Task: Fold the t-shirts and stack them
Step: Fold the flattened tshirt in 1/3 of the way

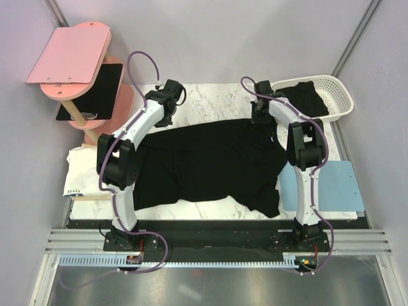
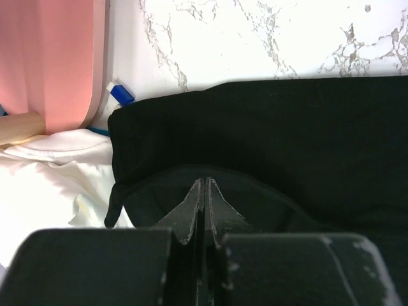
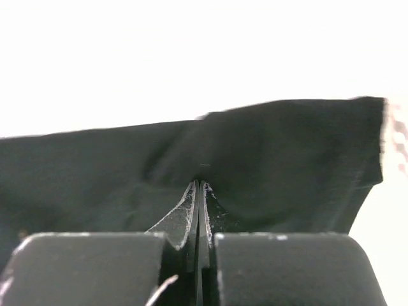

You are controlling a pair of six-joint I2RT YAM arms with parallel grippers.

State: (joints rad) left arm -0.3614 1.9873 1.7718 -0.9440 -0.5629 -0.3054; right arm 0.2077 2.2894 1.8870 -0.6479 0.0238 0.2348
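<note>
While pinching the far edge of the t-shirt [image 1: 210,159], spread across the surface [image 1: 210,95], with left tool [image 2: 204,182] and right tool [image 3: 197,185] both clamped on fabric, gotta lift evenly, keep it taut.

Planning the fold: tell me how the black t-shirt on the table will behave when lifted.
Probably floppy: the black t-shirt lies rumpled, so it should sag between the left gripper and right gripper. Likely light: its thin fabric puckers where pinched.

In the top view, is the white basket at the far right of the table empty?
No, a black garment lies inside the white basket, covering much of its floor.
</note>
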